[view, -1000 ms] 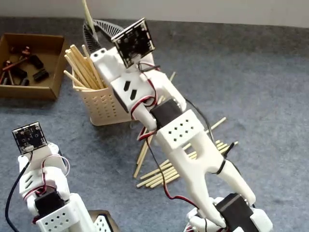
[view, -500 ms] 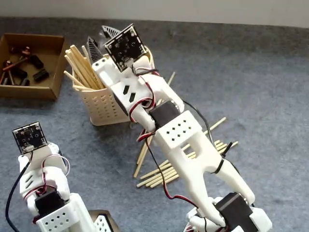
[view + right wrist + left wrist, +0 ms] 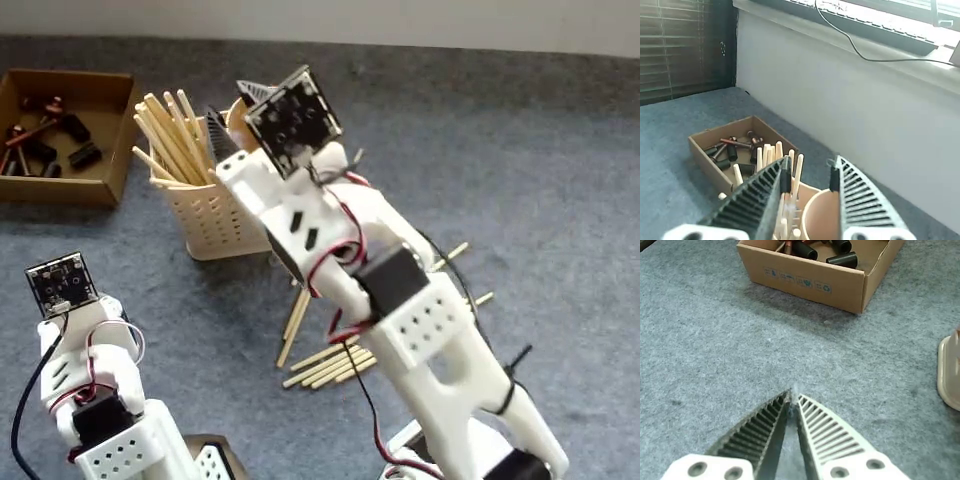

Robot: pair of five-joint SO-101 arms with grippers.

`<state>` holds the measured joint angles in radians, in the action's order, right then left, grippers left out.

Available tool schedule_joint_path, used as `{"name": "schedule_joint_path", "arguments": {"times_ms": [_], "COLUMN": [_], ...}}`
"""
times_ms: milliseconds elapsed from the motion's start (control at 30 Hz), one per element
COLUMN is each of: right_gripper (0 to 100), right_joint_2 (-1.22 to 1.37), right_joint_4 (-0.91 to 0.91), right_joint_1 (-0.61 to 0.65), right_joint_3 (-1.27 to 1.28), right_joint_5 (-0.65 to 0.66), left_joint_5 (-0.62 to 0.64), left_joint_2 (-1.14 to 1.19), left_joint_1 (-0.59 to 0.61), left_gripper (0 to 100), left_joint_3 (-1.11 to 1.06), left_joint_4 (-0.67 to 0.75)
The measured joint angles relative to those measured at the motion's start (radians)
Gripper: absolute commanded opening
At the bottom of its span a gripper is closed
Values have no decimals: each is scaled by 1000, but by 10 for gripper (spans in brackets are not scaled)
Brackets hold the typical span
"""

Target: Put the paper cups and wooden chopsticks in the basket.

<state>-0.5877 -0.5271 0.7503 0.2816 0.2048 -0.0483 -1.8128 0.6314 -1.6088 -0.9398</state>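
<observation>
Here the right claw (image 3: 810, 172) hangs parted and empty above the basket (image 3: 208, 225), arm (image 3: 400, 300) outstretched.

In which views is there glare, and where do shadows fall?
Right wrist view: the window above the white wall is washed out by daylight. Left wrist view: a soft shadow lies on the carpet along the cardboard box. High view: even light, only a faint shadow beside the basket.

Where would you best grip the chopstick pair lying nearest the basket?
Take the pair near its middle, coming straight down from above with the fingers spanning its width. It is long and thin and lies flat on the carpet. Its middle is bare and apart from the pile.
</observation>
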Motion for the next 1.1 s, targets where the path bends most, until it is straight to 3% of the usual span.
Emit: {"name": "schedule_joint_path", "arguments": {"times_ms": [100,300,600,767,1100], "right_gripper": [129,5,5,5,10], "right_joint_2": [-87,-269,-486,-559,-563], "right_joint_4": [-35,-38,-38,-58,-319], "right_joint_1": [0,-46,-250,-393,-540], "right_joint_3": [64,213,505,631,674], "right_joint_5": [0,0,-8,-109,-282], "left_joint_5": [0,0,0,0,0], "left_joint_2": [0,0,0,0,0], "left_joint_1": [0,0,0,0,0], "left_gripper": [14,14,14,14,14], "left_joint_3": [0,0,-6,-6,-6], "left_joint_4": [0,3,31,32,32]}}
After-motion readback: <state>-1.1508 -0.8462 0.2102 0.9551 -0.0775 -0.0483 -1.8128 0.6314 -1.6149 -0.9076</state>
